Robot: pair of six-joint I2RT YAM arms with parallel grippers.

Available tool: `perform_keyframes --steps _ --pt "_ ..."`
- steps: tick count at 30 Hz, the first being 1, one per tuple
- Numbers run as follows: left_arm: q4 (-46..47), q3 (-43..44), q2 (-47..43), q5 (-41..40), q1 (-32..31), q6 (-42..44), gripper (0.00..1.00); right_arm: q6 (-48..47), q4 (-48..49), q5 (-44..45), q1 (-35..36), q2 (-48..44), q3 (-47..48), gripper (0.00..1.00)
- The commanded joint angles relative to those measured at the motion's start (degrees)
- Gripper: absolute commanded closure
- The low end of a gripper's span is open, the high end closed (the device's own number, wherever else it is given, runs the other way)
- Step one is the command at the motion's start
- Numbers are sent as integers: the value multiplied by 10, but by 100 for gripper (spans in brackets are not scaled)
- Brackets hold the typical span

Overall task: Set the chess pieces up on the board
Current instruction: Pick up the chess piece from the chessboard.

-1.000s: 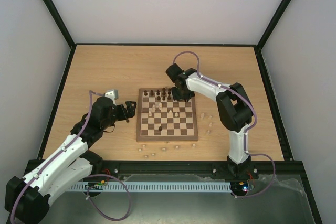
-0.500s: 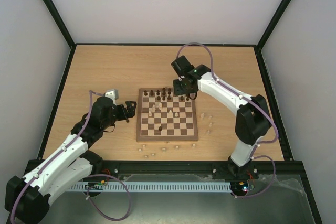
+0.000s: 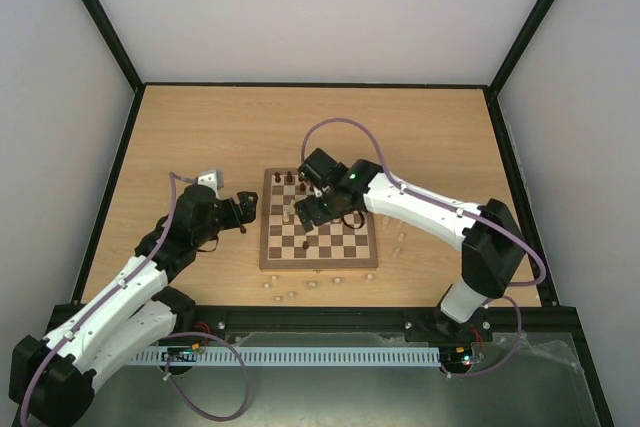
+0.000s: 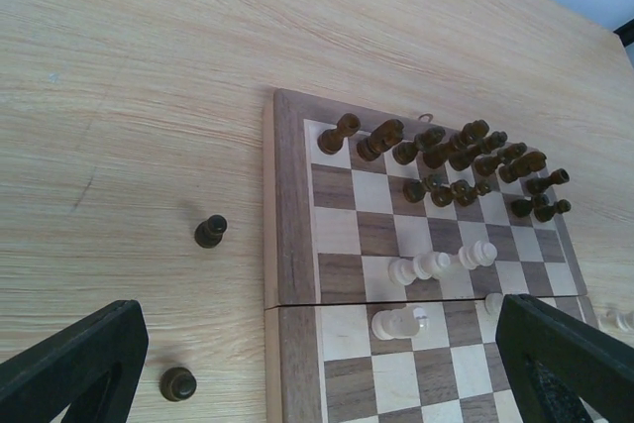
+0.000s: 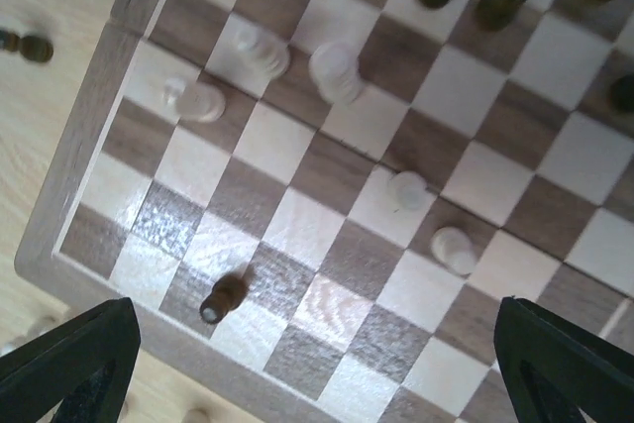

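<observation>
The board [image 3: 320,264] lies mid-table. Dark chess pieces [image 3: 290,178] crowd its far rows [image 4: 436,146]. Several pale pieces [image 4: 431,264] stand on its left half. My right gripper [image 3: 306,210] hovers over the board's left middle, open and empty [image 5: 317,344]. Below it are pale pieces [image 5: 337,71] and one dark piece [image 5: 223,296] near the front edge. My left gripper [image 3: 248,212] waits open and empty [image 4: 319,344] just left of the board, above two dark pawns [image 4: 210,232] on the table.
Loose pale pieces lie on the table in front of the board [image 3: 300,289] and to its right [image 3: 399,237]. The second dark pawn [image 4: 178,383] stands left of the board's border [image 4: 294,264]. A black frame [image 3: 120,157] edges the table.
My right gripper has opened and swung from the board's far right corner to above its left middle. The left arm has not moved.
</observation>
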Motion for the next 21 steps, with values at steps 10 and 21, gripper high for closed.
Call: perform_keyframes --steps 10,21 --pt "-29 6 -31 -27 -1 -17 1 27 0 13 89 73 0 12" --pt "-37 4 -42 -28 -1 -17 1 37 7 9 103 112 10 59"
